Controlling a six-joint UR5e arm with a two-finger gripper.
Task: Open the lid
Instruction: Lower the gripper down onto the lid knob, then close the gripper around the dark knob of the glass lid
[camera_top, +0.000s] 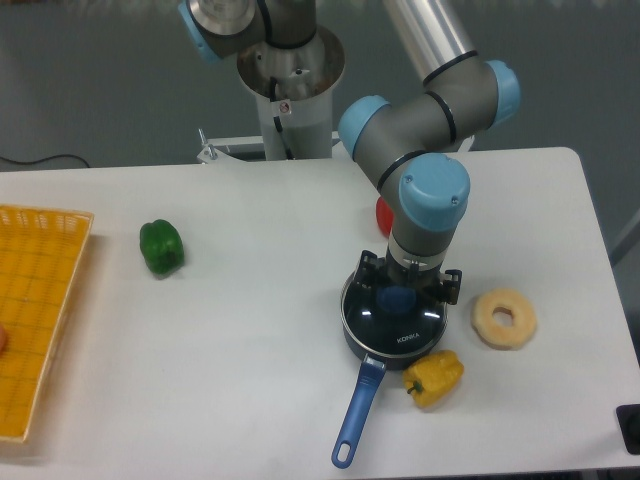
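A dark saucepan (392, 345) with a blue handle (357, 412) stands right of the table's middle, handle pointing toward the front. The round glass lid (372, 312) with a metal rim sits flat on it. Its blue knob (396, 298) shows at the centre. My gripper (398, 296) hangs straight down over the lid, with its fingers on either side of the knob. The fingertips are in view, open and not gripping the knob.
A yellow pepper (434, 377) lies touching the pan's front right. A pale doughnut-shaped ring (504, 318) lies to the right. A red object (383, 215) is partly hidden behind the arm. A green pepper (161, 247) lies left of the middle. A yellow basket (35, 310) is at the left edge.
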